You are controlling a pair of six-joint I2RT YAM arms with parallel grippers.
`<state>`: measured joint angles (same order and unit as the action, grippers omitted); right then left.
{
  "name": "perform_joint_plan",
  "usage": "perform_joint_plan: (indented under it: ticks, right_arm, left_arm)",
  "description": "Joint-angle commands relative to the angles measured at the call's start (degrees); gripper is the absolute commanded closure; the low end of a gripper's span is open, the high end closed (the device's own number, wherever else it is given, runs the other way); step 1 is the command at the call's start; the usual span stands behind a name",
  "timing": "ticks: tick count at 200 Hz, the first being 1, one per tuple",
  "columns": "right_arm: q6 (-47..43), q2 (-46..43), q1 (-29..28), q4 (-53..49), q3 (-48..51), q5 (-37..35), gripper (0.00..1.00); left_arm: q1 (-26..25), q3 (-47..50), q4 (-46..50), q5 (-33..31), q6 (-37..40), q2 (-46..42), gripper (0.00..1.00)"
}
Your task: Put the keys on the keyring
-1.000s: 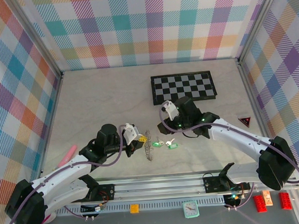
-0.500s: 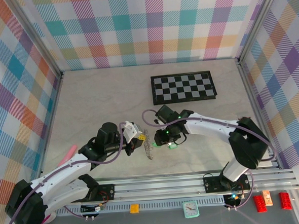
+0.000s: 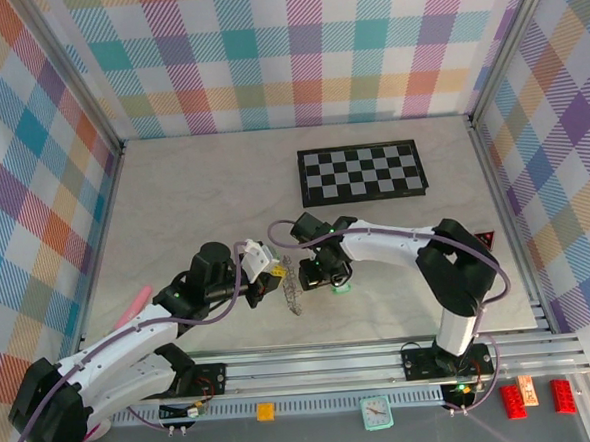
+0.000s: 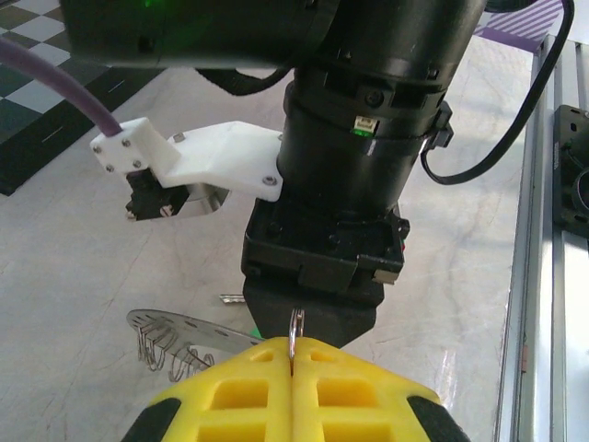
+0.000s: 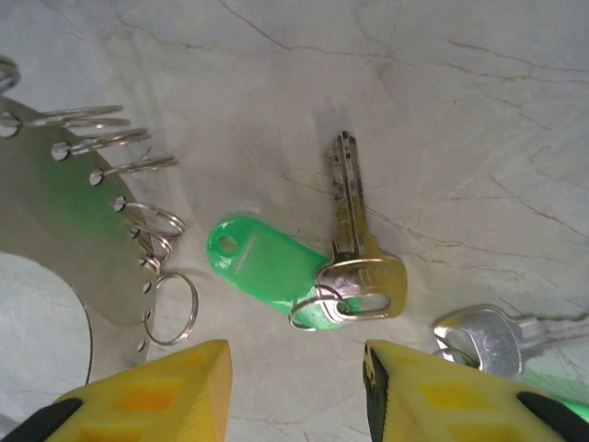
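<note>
The keys (image 5: 368, 276) lie flat on the table (image 5: 460, 110), just beside the keyring (image 5: 55, 212). The right wrist view resolves a green tag and silver blades; the top view reduces them to a green speck. The right gripper (image 5: 294, 361) hangs released above them, gripping nothing. The left wrist view shows the left gripper (image 4: 292, 354) clenched on a keyring loop.

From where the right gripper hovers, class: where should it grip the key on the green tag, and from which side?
Probably the blade, near the head, from straight above. The key lies flat on the table, so only its thin edges offer a pinch, and the blade points away from the open right gripper, whose fingers would close across it.
</note>
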<state>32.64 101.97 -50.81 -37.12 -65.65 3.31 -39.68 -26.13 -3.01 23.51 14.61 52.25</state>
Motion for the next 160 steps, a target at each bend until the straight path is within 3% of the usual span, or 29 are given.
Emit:
perform_joint_plan:
  ticks: [1, 125, 160]
  right_arm:
    - [1.61, 1.27, -0.52, -2.68, -1.62, -2.27, 0.59]
    - [0.37, 6.04, -1.31, -5.98, -5.63, -4.15, 0.59]
    - [0.32, 5.79, -1.48, -7.47, -5.9, -6.14, 0.63]
  left_arm:
    - [-0.55, -1.57, 0.65, -0.3, 0.14, -0.74, 1.0]
    - [-0.55, -1.47, 0.41, 0.05, 0.57, -0.41, 1.0]
    - [-0.57, -1.47, 0.39, 0.05, 0.69, -0.35, 1.0]
